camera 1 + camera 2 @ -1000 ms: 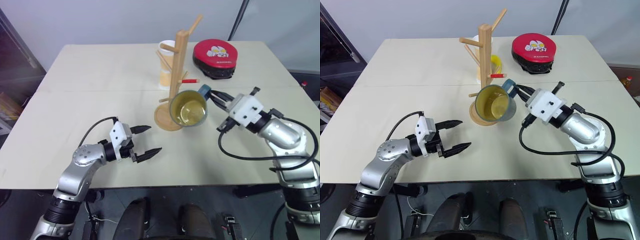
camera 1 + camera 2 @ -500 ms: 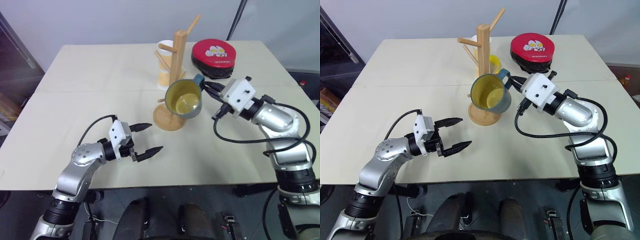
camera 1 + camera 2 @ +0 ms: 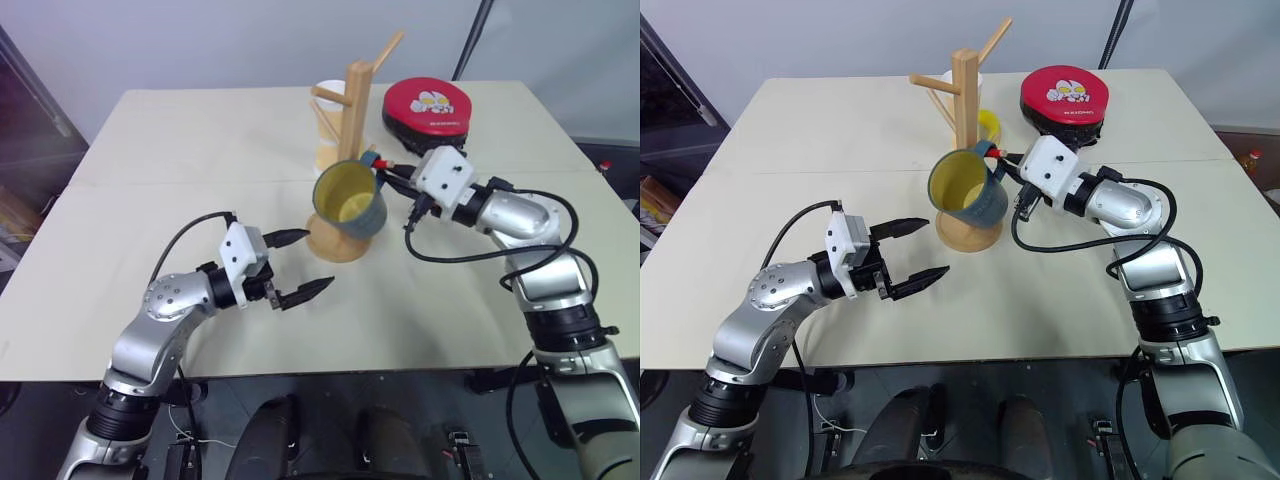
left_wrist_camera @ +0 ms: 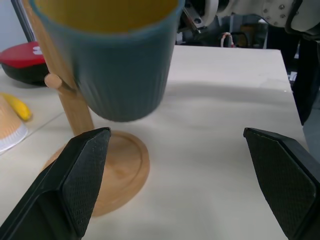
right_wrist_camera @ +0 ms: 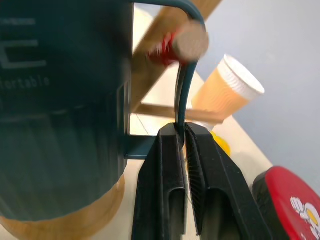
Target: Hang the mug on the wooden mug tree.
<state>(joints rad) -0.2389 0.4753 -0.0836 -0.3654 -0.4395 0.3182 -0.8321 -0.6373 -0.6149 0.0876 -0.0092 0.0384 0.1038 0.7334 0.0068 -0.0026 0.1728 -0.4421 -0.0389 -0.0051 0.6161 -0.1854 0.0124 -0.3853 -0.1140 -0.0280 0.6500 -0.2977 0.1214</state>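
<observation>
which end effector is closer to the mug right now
Right. The right end effector pinches the handle of the mug at the red-tipped peg. The left end effector hangs open, apart from it, nearer the robot.

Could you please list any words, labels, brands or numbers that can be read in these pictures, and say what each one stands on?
Mug: pale lettering on its side; only a letter like "E" shows, cut off at the picture's edge; the smaller line beneath is too blurred to read.
Red round case: a small line of white lettering under a cartoon picture, too small to read.
Orange-and-white paper cup: no text to be seen.
Wooden mug tree: no text.
</observation>
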